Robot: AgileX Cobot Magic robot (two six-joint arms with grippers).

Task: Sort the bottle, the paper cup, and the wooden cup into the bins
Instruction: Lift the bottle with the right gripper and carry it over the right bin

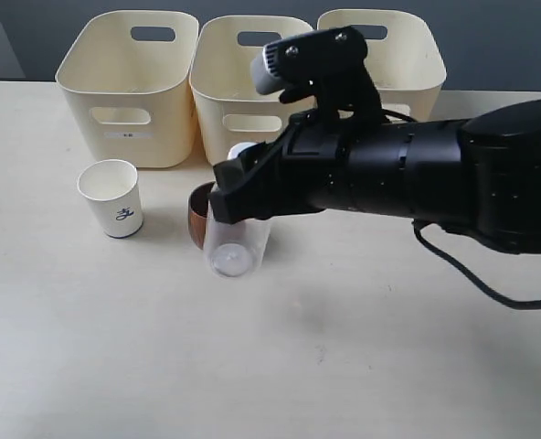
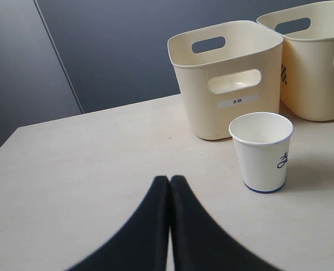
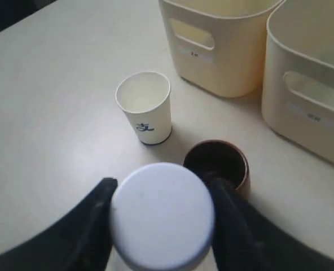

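My right gripper (image 1: 237,199) is shut on the clear bottle (image 1: 228,256), which hangs tilted with its base toward the camera, just in front of the wooden cup (image 1: 197,216). In the right wrist view the bottle's white cap (image 3: 162,214) fills the gap between the two black fingers (image 3: 97,212), with the wooden cup (image 3: 219,161) just beyond. The paper cup (image 1: 113,197) stands upright to the left, also in the left wrist view (image 2: 262,151). Three cream bins (image 1: 129,87) line the back. My left gripper (image 2: 170,180) is shut and empty, low over the table.
The middle bin (image 1: 249,91) and right bin (image 1: 408,59) stand partly behind the right arm (image 1: 435,178). A black cable (image 1: 472,274) trails off that arm. Pale tabletop (image 1: 252,366) stretches to the front. A dark wall (image 2: 110,51) rises behind the table.
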